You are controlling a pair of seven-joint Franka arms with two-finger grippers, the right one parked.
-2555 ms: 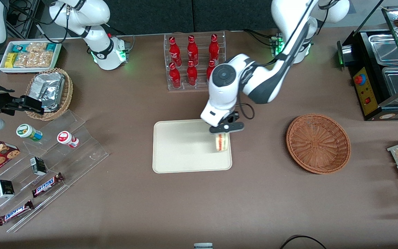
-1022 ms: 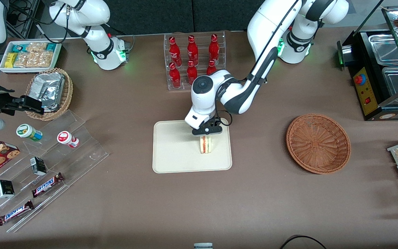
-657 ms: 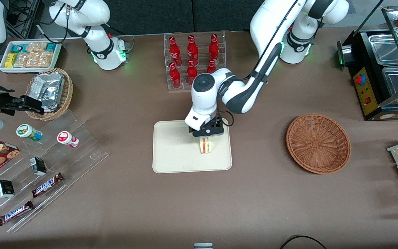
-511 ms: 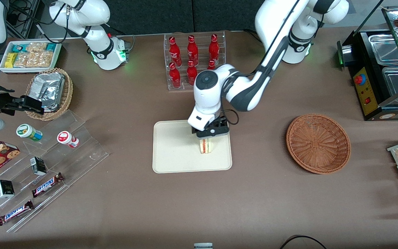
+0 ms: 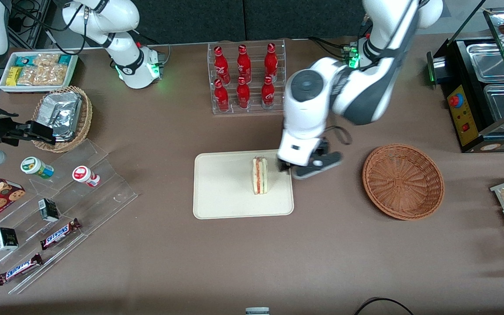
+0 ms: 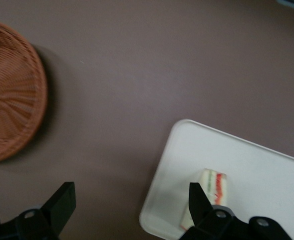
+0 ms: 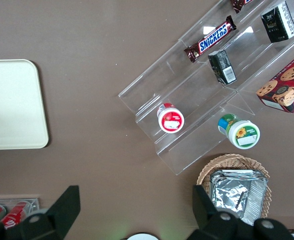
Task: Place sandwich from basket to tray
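The sandwich (image 5: 259, 176) stands on edge on the cream tray (image 5: 221, 188), near the tray's end that faces the reddish-brown wicker basket (image 5: 403, 181). The basket holds nothing. My left gripper (image 5: 306, 168) is open and holds nothing. It hangs raised above the table, just off the tray's edge, between the sandwich and the basket. The left wrist view shows the open gripper (image 6: 131, 205), with the sandwich (image 6: 214, 185) on the tray (image 6: 266, 170) by one finger, and the basket (image 6: 9, 90) off to the side.
A rack of red bottles (image 5: 243, 78) stands farther from the front camera than the tray. A tan basket of foil packets (image 5: 61, 116), a clear stepped stand with snacks (image 5: 72, 192) and a white snack box (image 5: 37, 70) lie toward the parked arm's end. A black food warmer (image 5: 488, 87) stands toward the working arm's end.
The gripper carried the sandwich over the tray, set it down and let go. It has since risen and moved off toward the basket. The sandwich stays standing on the tray.
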